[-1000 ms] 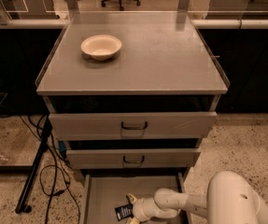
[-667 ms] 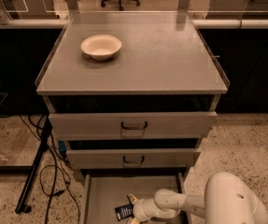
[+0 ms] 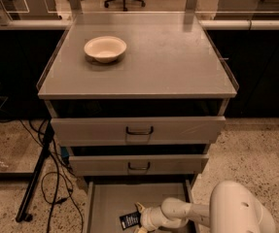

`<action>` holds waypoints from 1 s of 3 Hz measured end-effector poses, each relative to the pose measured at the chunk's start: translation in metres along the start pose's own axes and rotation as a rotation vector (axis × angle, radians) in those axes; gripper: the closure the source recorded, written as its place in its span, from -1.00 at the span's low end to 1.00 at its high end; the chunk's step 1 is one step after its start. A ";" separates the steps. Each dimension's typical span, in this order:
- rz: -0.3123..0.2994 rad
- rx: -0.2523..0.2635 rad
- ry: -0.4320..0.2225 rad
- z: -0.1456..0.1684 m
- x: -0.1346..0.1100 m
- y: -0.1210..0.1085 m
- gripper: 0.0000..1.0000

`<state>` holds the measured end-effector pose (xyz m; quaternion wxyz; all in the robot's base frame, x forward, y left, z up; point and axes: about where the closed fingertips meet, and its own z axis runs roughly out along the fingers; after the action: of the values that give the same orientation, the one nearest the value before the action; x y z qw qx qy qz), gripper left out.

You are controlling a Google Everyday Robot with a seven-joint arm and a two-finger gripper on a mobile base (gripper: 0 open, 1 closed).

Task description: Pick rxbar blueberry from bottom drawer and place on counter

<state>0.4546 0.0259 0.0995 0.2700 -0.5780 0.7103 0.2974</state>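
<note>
**Asker:** Where does the bar lie from your pincer?

**Me:** The rxbar blueberry (image 3: 129, 221) lies flat on the floor of the bottom drawer (image 3: 111, 200), at the lower middle of the frame. My gripper (image 3: 140, 218) is right at its right-hand end, touching it or nearly so. The bar runs leftward from there.

**Asker:** And its long axis?

**Me:** It looks skewed to the drawer walls, the near end swung toward the lower left. Part of it is hidden behind my gripper, so I can't vouch for the angle.

**Asker:** Do you have it clamped or not?

**Me:** I am not gripping the wrapper; my gripper is still wide open.

**Asker:** Which arm takes it?

**Me:** I have only the one. It reaches in from the lower right, low over the drawer floor.

**Asker:** What room is there for the lift?

**Me:** The middle drawer (image 3: 139, 165) overhangs the back of the tray, but I judge the bar can rise straight up. The counter (image 3: 168, 67) fills the upper middle of the frame, flat and matte grey. A cream bowl (image 3: 105, 48) sits at its upper left.
</note>
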 end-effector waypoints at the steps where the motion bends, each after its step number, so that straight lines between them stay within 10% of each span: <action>1: 0.000 0.001 0.001 0.000 0.001 0.000 -0.68; 3: 0.000 0.001 0.001 0.000 0.001 0.000 0.25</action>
<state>0.4547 0.0257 0.0989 0.2699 -0.5779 0.7107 0.2970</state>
